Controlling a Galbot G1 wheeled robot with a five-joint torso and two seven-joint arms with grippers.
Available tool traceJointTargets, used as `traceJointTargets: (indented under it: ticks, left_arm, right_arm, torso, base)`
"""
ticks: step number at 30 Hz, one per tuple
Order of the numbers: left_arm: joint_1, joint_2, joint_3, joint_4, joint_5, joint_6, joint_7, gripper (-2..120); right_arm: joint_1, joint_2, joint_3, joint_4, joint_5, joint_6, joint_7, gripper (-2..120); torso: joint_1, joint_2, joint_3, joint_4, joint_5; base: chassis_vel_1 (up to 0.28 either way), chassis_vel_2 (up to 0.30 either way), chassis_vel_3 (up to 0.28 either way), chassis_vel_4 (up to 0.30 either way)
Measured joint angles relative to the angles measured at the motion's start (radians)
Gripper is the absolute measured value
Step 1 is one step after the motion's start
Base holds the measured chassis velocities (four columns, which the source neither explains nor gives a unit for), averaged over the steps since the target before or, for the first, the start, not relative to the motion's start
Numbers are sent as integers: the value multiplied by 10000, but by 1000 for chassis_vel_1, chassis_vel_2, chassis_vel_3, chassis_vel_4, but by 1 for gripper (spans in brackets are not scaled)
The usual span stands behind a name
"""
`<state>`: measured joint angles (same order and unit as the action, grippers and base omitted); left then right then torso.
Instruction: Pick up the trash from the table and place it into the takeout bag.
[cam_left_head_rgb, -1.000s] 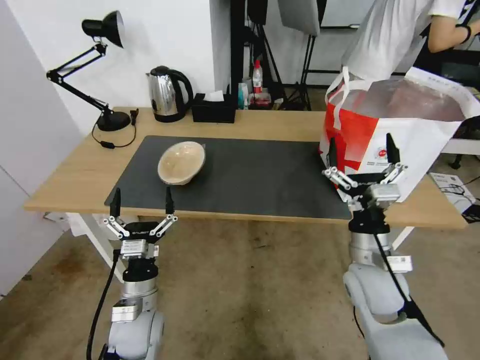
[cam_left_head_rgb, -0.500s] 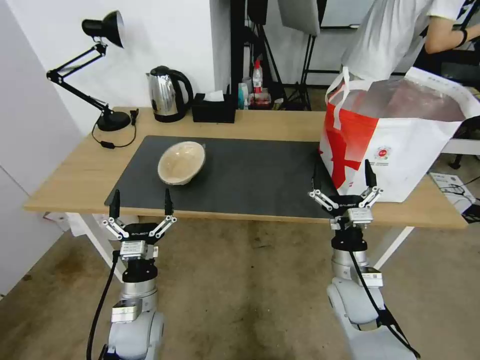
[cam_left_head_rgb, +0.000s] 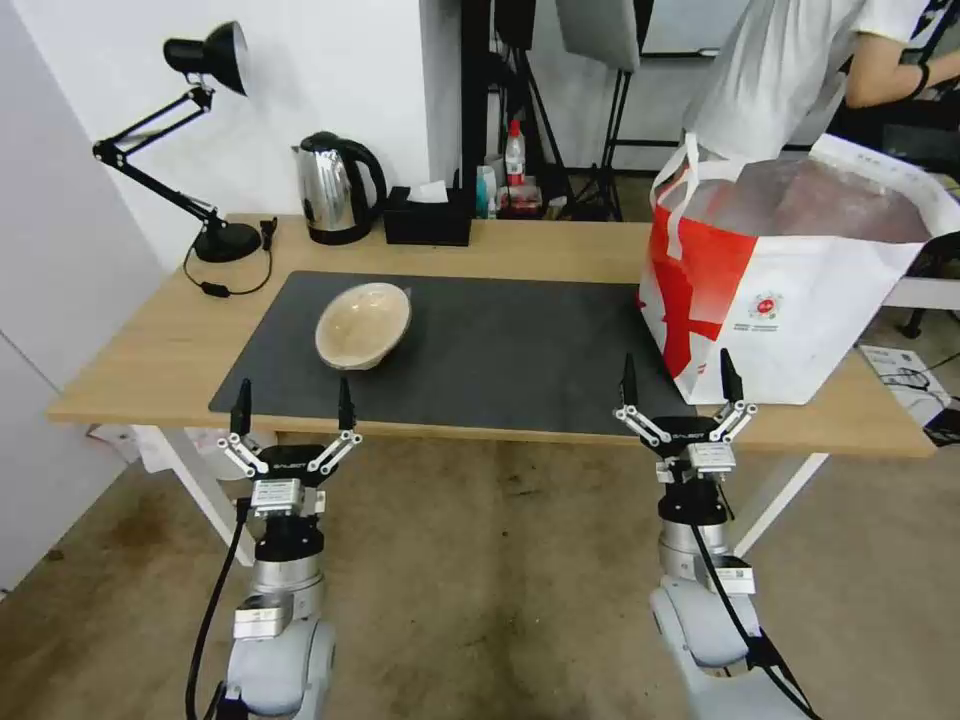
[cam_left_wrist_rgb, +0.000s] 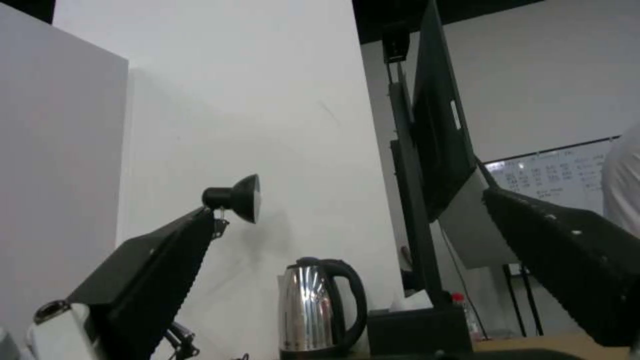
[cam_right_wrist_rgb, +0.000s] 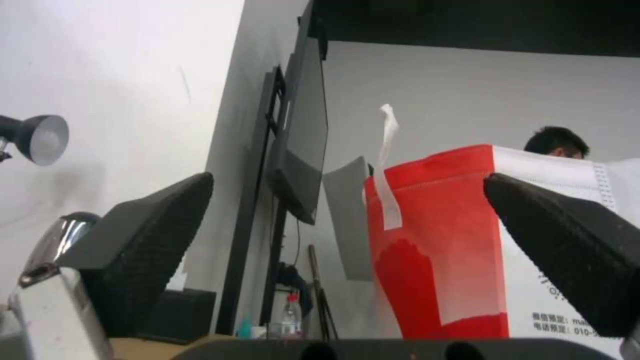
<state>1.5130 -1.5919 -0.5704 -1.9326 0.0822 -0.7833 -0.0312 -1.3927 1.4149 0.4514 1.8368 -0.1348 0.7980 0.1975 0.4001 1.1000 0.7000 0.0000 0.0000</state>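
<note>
Both claws hang off the bench's near edge, fingers up, spread wide, gripping nothing. Left claw (cam_left_head_rgb: 291, 410) sits low in front of the mat's (cam_left_head_rgb: 480, 345) near-left corner, in line with the bowl (cam_left_head_rgb: 363, 325); looks staged for a straight reach forward. Right claw (cam_left_head_rgb: 681, 382) is at the near edge just beside the bag's (cam_left_head_rgb: 800, 300) lower front corner, not touching it; likely kept clear so the bag mouth stays free.

Bowl: beige, open side up, on the left part of the mat, well apart from the bag. The one piece of trash visible on the bench (cam_left_head_rgb: 150, 350). Cup and white bowl not seen on the surface; bag contents cannot be made out.

Bag: upright at the right end, mouth open, foil lining showing, strap handle sticking up. Stands partly on the mat, partly on bare wood.

Surface: light wood, white legs, dark mat across the middle. Back edge holds a lamp (cam_left_head_rgb: 200, 130), kettle (cam_left_head_rgb: 338, 188) and tissue box (cam_left_head_rgb: 428, 215) in a row, left to centre.

Room: white wall behind on the left, dark stands and gear beyond, stained concrete floor.
</note>
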Motion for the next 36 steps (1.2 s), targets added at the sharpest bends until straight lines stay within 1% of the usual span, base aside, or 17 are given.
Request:
traceJointTargets:
  ticks: [11,23,36]
  left_arm:
    - [-11,3,-25,0,-4,-28,4,100]
    - [-100,5,-20,1,-5,-29,10,100]
    - [-511,51,4,171,23,210,39,100]
  right_arm:
    - [-25,110,-31,-50,-274,64,4,100]
    - [-30,111,-21,-43,-284,33,10,100]
    - [-26,109,-20,-29,-283,18,15,100]
  torso:
    - [0,0,0,0,0]
    - [0,-1,0,0,0]
    - [-1,-1,0,0,0]
  base:
    - [0,0,0,0]
    - [0,0,0,0]
    - [0,0,0,0]
